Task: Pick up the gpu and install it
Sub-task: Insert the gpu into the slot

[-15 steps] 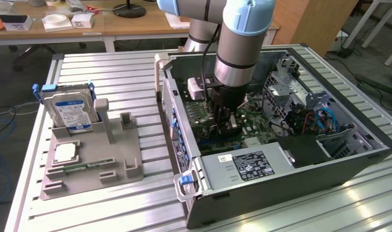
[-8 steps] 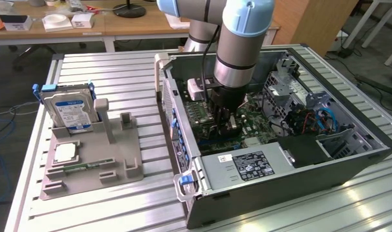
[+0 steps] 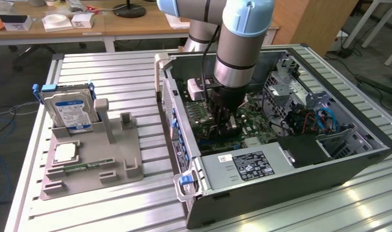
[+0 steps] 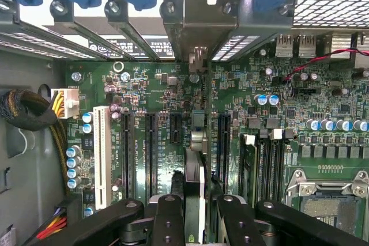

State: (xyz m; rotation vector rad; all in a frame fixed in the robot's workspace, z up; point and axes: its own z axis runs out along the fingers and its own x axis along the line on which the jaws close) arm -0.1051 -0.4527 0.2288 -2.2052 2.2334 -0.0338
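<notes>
Thin, dark, edge-on gpu card w/ silver bracket (image 4: 194, 159) is clamped in black tool (image 4: 195, 214) over green motherboard (image 4: 277, 119). Judged light, stiff, fragile; best gripped by top edge.

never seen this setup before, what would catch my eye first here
The robot arm plunging into the open computer case at the exterior view's right. Inside, its gripper holds the gpu edge-on over the green motherboard, among the expansion slots. On the exterior view's left, a hard drive with a blue label stands upright in a grey holder.
</notes>
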